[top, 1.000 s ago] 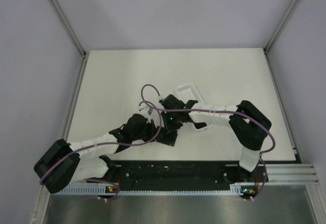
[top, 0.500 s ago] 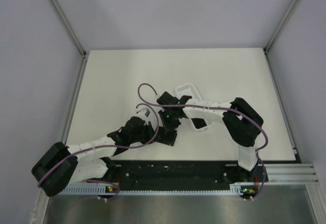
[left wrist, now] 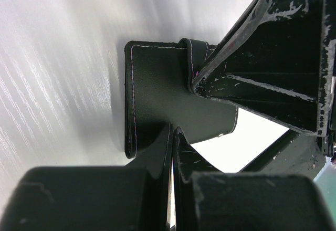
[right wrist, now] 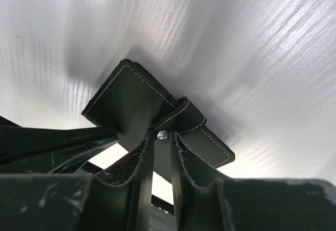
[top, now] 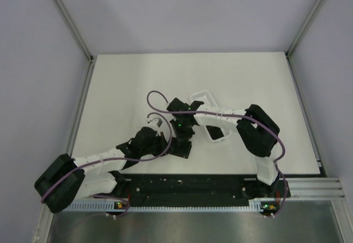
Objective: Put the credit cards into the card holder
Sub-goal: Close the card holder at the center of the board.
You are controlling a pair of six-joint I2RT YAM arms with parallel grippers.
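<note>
The card holder (left wrist: pixel 157 92) is a black wallet with white stitching, held just above the white table between both grippers. It also shows in the right wrist view (right wrist: pixel 126 100) and, mostly hidden under the wrists, in the top view (top: pixel 182 150). My left gripper (left wrist: pixel 173 132) is shut on the wallet's lower edge. My right gripper (right wrist: pixel 164 136) is shut on the strap tab with the silver snap (right wrist: pixel 163 134). In the top view the left gripper (top: pixel 169 145) and the right gripper (top: pixel 182 136) meet at the wallet. A dark flat piece (top: pixel 218 134), perhaps a credit card, lies at the tray's near end.
A long white plastic tray (top: pixel 202 98) lies on the table just behind and right of the grippers. Purple cables loop above both wrists. The black base rail runs along the table's near edge. Frame posts stand at the far corners.
The right wrist has turned a little over the wallet, and its elbow has come in with it. The left arm has barely moved. Both grippers keep their hold.
</note>
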